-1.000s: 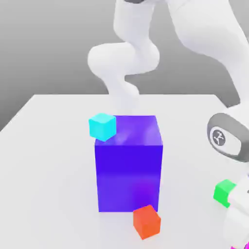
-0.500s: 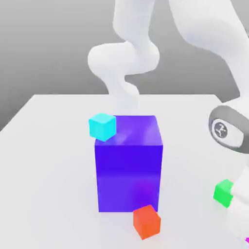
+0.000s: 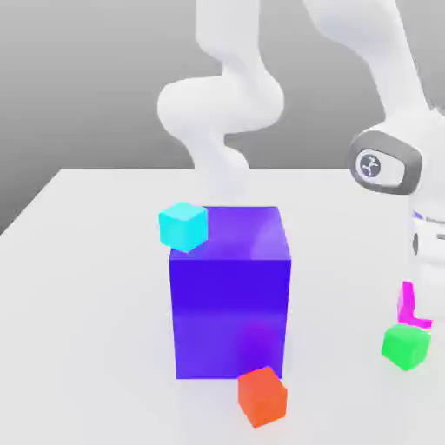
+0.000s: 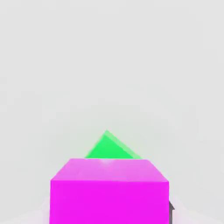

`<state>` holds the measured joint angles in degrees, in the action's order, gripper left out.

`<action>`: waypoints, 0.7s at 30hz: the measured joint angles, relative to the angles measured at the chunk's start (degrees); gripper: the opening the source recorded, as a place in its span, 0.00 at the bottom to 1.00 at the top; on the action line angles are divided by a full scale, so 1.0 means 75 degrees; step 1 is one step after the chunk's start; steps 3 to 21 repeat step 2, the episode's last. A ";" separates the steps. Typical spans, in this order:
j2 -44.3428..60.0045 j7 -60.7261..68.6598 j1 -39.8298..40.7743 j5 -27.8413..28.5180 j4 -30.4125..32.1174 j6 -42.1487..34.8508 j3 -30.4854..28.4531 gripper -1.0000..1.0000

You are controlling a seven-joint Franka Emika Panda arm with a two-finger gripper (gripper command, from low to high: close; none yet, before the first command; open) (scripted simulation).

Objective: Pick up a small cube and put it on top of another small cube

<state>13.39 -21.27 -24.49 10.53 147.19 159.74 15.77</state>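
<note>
I'm carrying the magenta cube clamped in the gripper, hovering just above the green cube; stacking's still left.

Three bystander cubes on a white table

A big blue cube stands mid-table. A cyan cube sits at its upper corner on the exterior view's left, whether touching it I cannot tell. An orange cube rests on the table just before the blue cube's near lower edge.

Big blue-purple cube — smooth, glossy; white table — matt, plain.
</note>
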 joint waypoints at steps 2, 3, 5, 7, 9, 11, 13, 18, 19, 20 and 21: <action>0.0000 0.0000 0.0000 0.0000 0.0000 0.0000 0.0000 1.00; 0.0000 0.0000 0.0000 0.0000 0.0000 0.0000 0.0000 1.00; 0.0000 0.0000 0.0000 0.0000 0.0000 0.0000 0.0000 1.00; 0.0000 0.0000 0.0000 0.0000 0.0000 0.0000 0.0000 1.00; 0.0000 0.0000 0.0000 0.0000 0.0000 0.0000 0.0000 1.00; 0.0000 0.0000 0.0000 0.0000 0.0000 0.0000 0.0000 1.00; 0.0000 0.0000 0.0000 0.0000 0.0000 0.0000 0.0000 1.00; 0.0000 0.0000 0.0000 0.0000 0.0000 0.0000 0.0000 1.00; 0.0000 0.0000 0.0000 0.0000 0.0000 0.0000 0.0000 1.00; 0.0000 0.0000 0.0000 0.0000 0.0000 0.0000 0.0000 1.00; 0.0000 0.0000 0.0000 0.0000 0.0000 0.0000 0.0000 1.00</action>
